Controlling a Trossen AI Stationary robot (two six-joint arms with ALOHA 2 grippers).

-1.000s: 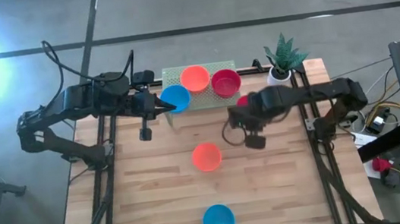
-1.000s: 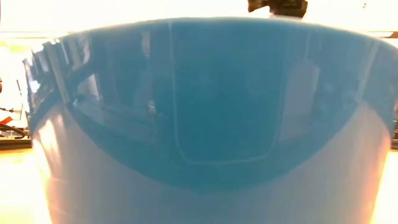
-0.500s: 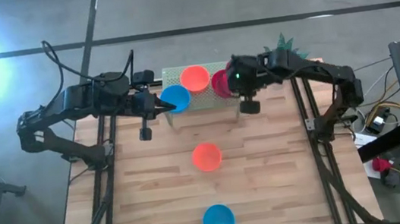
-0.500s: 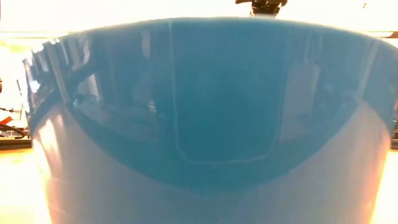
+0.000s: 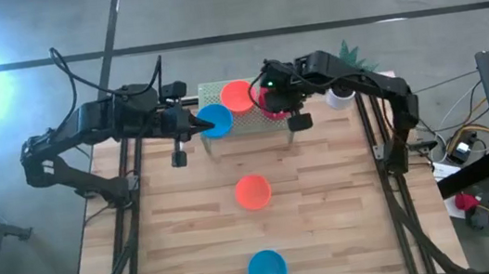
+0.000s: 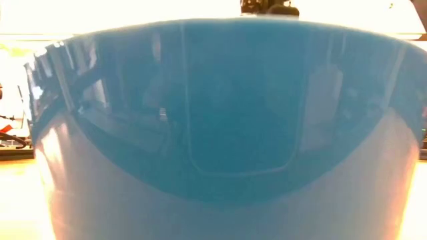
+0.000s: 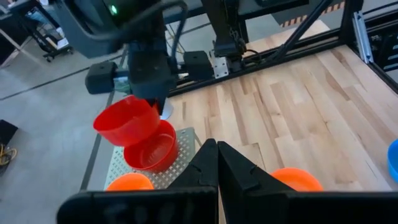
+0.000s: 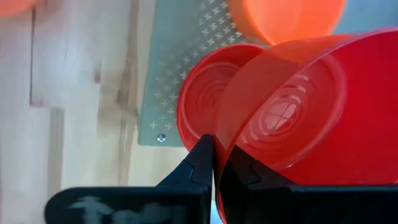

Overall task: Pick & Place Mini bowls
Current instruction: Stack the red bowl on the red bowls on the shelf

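Mini bowls number six in the overhead view: two blue, two orange, two red. Starting at the left, the left gripper [image 5: 194, 124] hangs over the table's far left part with its fingers shut on nothing, high above one blue bowl [image 5: 215, 120], which juts out just past its tips, over the near edge of the perforated mat [image 5: 209, 93]. Just beyond that bowl, on the mat, sits one orange bowl [image 5: 237, 95]. Next along, the right gripper [image 5: 270, 99] reaches over the mat, its fingers closed narrow on the rim of a red bowl [image 8: 298, 112], held tilted directly above a second red bowl [image 8: 208, 99] that rests on the mat. From the left wrist view the held red bowl hangs just over the seated one. Toward the table's near edge from both grippers, well apart from them, stand the second orange bowl [image 5: 252, 191] mid-table and the second blue bowl [image 5: 266, 269] at the front edge. Beyond the right gripper stands one white pot with a green plant [image 5: 343, 76].
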